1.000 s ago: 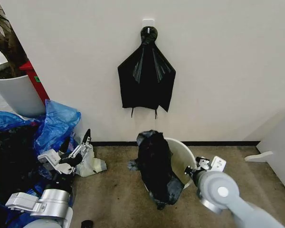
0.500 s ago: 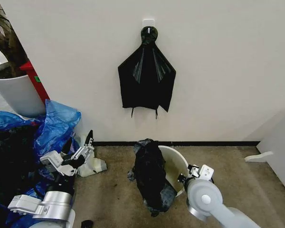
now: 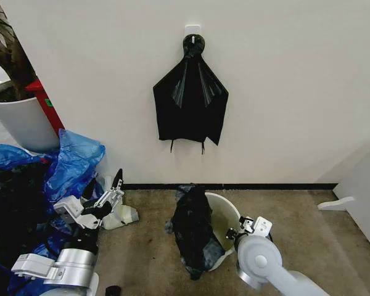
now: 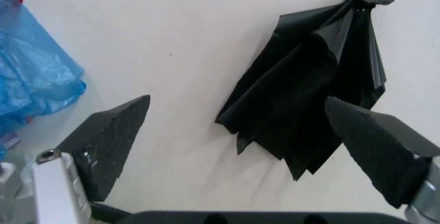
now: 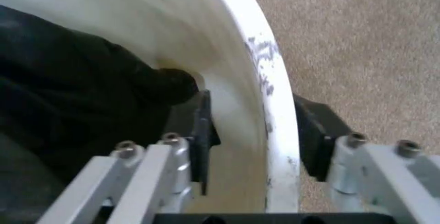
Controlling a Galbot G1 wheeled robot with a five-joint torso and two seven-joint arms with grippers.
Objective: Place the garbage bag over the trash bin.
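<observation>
The trash bin (image 3: 226, 213) is a cream-white bucket on the brown carpet, tilted toward the right, with the wrinkly black garbage bag (image 3: 191, 233) draped over its left side and hanging down to the floor. My right gripper (image 3: 234, 233) sits at the bin's near right rim. In the right wrist view one finger of the right gripper (image 5: 253, 103) is inside the trash bin (image 5: 275, 80) and the other outside, partly open around the rim, with the garbage bag (image 5: 69, 105) lying inside. My left gripper (image 3: 105, 186) hangs open by the blue bags, holding nothing; the left gripper (image 4: 237, 105) faces the wall.
A fan-shaped black plastic bundle (image 3: 190, 102) hangs from a wall hook above the bin. Blue plastic bags (image 3: 74, 160) pile up at the left under a white plant pot (image 3: 18, 120). A white panel (image 3: 364, 197) stands at the right. Bare carpet lies right of the bin.
The right gripper has moved left and nearer to me, taking the bin and the draped bag with it. The left arm has barely shifted.
</observation>
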